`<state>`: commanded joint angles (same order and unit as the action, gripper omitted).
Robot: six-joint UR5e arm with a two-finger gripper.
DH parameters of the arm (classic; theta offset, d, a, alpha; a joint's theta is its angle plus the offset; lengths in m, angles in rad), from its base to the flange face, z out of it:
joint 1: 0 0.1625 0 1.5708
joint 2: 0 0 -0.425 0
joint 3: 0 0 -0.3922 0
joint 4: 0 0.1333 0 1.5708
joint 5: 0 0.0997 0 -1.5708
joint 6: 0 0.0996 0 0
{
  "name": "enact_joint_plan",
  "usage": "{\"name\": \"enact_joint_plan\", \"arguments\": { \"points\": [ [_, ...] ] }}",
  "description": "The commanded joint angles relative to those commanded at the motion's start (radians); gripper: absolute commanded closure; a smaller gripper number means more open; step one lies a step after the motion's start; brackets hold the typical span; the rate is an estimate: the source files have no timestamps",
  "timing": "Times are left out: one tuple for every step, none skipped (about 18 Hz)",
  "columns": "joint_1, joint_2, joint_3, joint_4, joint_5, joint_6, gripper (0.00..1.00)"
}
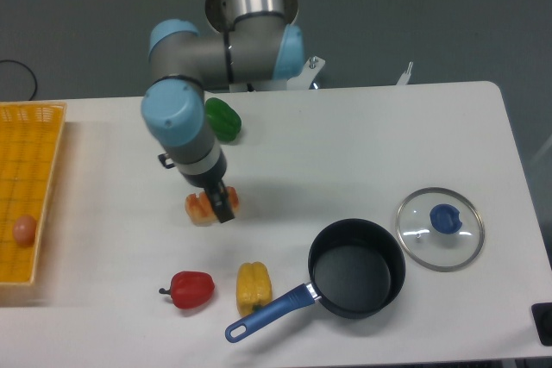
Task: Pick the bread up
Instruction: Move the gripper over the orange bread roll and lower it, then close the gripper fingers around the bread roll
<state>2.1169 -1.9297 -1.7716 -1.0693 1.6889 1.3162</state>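
Note:
The bread (198,206) is a small orange-brown loaf with pale sides, lying on the white table left of centre. My gripper (222,202) is still well above it, and its dark fingers cover the loaf's middle. Bits of the loaf show on both sides of the fingers. The arm hides how far apart the fingers stand. The bread looks to be resting on the table.
A green pepper (223,119) lies behind the arm. A red pepper (191,289) and a yellow pepper (254,286) lie in front. A black pot (356,268) with a blue handle and a glass lid (440,227) sit at right. A yellow basket (34,152) holds an egg (24,229) at left.

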Motion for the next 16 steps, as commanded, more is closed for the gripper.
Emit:
{"name": "enact_joint_plan", "arguments": {
  "points": [
    [-0.009, -0.003, -0.008, 0.02, 0.0, 0.002, 0.0],
    [-0.015, -0.006, -0.017, 0.034, 0.0, 0.003, 0.0],
    [-0.017, -0.008, -0.023, 0.052, 0.0, 0.006, 0.0],
    [-0.017, -0.009, -0.029, 0.077, -0.002, 0.006, 0.0],
    [-0.017, -0.012, -0.038, 0.112, -0.002, 0.009, 0.0],
    [-0.017, -0.012, -0.045, 0.13, -0.003, 0.011, 0.0],
    [-0.017, -0.012, -0.048, 0.135, -0.003, 0.011, 0.0],
    [-0.017, -0.014, -0.055, 0.137, -0.003, 0.011, 0.0],
    [-0.017, -0.014, -0.063, 0.14, -0.003, 0.012, 0.0],
    [-0.017, -0.014, -0.071, 0.141, -0.003, 0.018, 0.0],
    [-0.017, -0.014, -0.077, 0.141, -0.002, 0.026, 0.0],
    [-0.015, -0.015, -0.081, 0.141, -0.002, 0.029, 0.0],
    [-0.015, -0.02, -0.088, 0.141, 0.0, 0.029, 0.0],
    [-0.015, -0.023, -0.091, 0.143, 0.0, 0.029, 0.0],
    [-0.015, -0.023, -0.092, 0.143, 0.0, 0.029, 0.0],
    [-0.015, -0.026, -0.094, 0.143, 0.0, 0.029, 0.0]
  ]
}}
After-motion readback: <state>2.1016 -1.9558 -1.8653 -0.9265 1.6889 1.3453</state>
